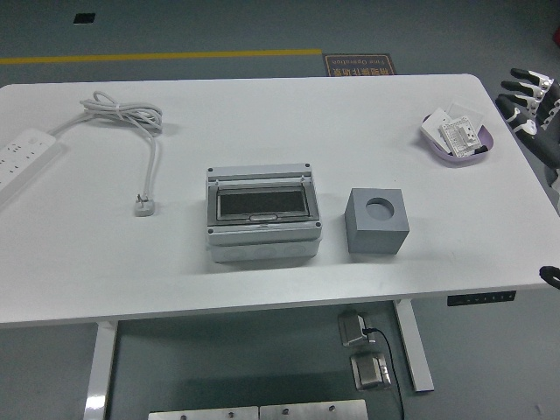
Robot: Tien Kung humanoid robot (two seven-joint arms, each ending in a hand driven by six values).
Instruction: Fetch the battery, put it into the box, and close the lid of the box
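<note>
Sitting lid-shut, the boxy grey plastic box (262, 214) neighbours a holed cube (377, 221).

Box mid-table, block to its right

The enclosure box (262, 215) sits centre; the block (378, 221) just right of it, the tray (460, 136) far right behind, the power strip (26, 157) and its cable (131, 140) left.

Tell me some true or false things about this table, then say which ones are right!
1. The grey box sits in the middle of the table. True.
2. A grey cube with a round hole stands left of the box. False: right.
3. The purple tray holds white items. True.
4. The right hand grips the tray. False: it hangs apart, fingers spread, off the table's right edge.
5. The white plug is plugged into the power strip. False: it lies loose.
</note>
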